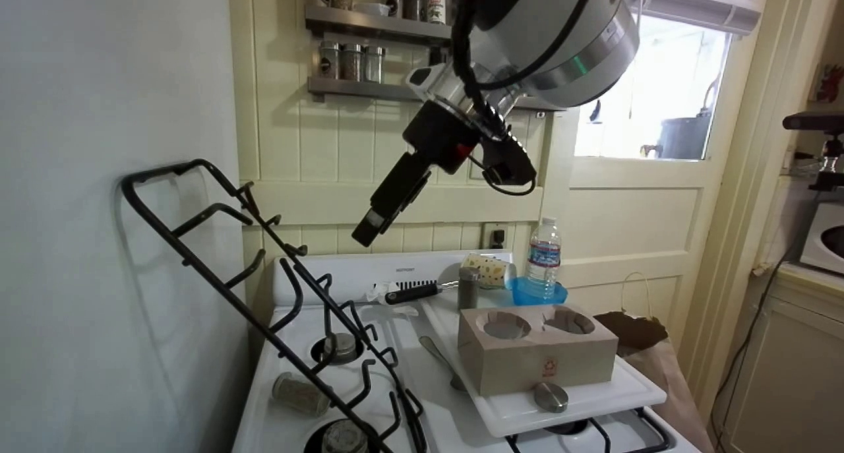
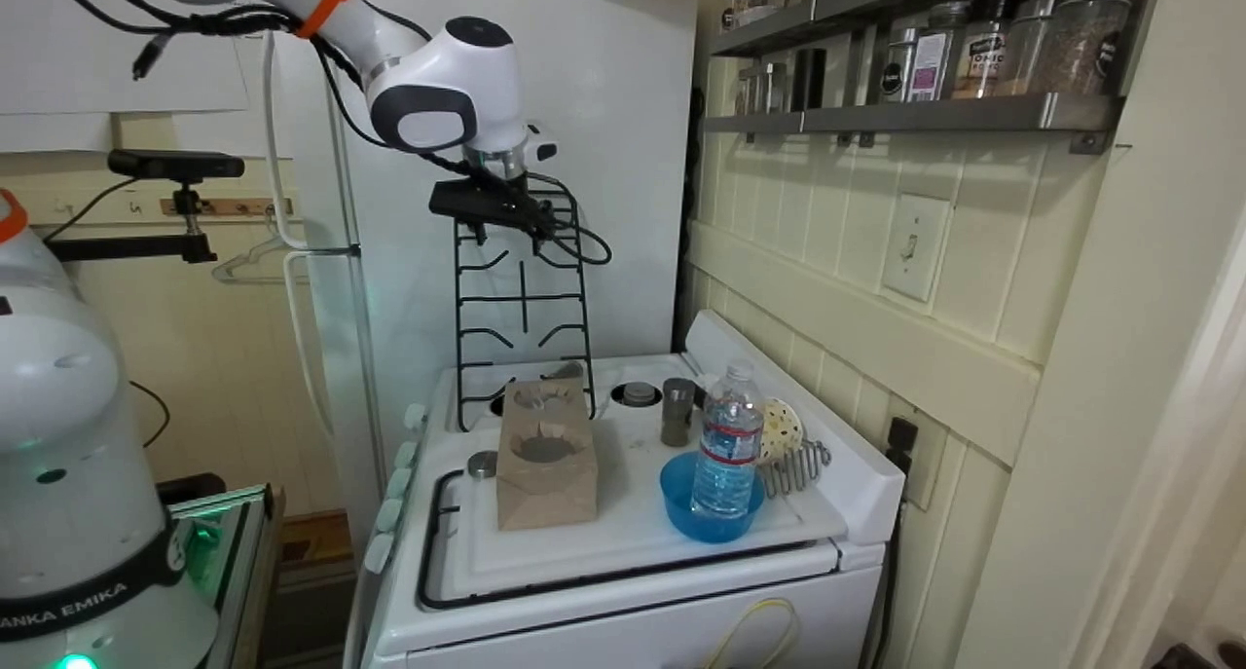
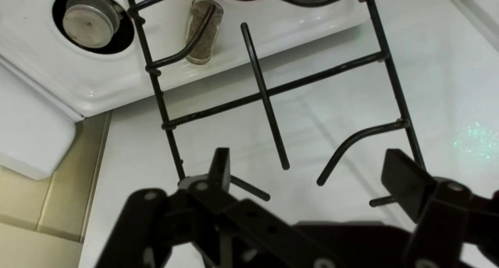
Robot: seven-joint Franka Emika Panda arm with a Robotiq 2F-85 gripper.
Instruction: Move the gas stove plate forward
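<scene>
The gas stove plate, a large black frame of thin bars with inward prongs, stands tilted on the stove, its upper end leaning against the white fridge. It shows in both exterior views (image 1: 280,353) (image 2: 523,299) and below the jaws in the wrist view (image 3: 265,94). My gripper (image 3: 308,166) is open, with its fingers wide apart and nothing held between them. In an exterior view the gripper (image 1: 370,229) hangs in the air to the right of the plate's upper part, apart from it. In an exterior view the gripper's body (image 2: 511,216) hides part of the plate's top end.
The white stove top (image 2: 628,455) carries a brown block with round holes (image 1: 547,367), a water bottle (image 1: 544,255) in a blue bowl (image 2: 711,528), and an upright jar (image 1: 468,288). A jar lies on its side (image 3: 202,30) under the plate. The fridge (image 2: 623,260) stands behind the plate.
</scene>
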